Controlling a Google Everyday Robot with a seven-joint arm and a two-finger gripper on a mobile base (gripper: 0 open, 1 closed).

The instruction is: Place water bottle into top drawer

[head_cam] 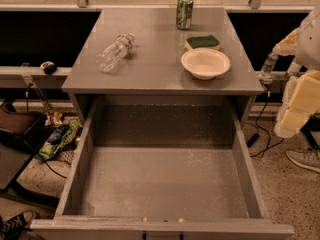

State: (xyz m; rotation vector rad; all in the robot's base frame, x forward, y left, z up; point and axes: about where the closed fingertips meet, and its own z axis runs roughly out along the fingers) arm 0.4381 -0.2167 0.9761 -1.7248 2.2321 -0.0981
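The water bottle (115,51) is clear and crinkled with a white cap. It lies on its side on the left part of the grey cabinet top (150,69), cap pointing to the back right. The top drawer (82,164) is pulled wide open below the cabinet top, and its grey speckled inside holds nothing. My gripper (291,115) hangs at the far right edge of the view, beside the cabinet and off its top. It is far from the bottle and holds nothing that I can see.
A green soda can (184,12) stands at the back of the cabinet top. A green-topped sponge (202,42) and a white bowl (205,63) sit at its right. A small upright bottle (268,66) stands at the right. Bags and cables lie on the floor at left, shoes on both sides.
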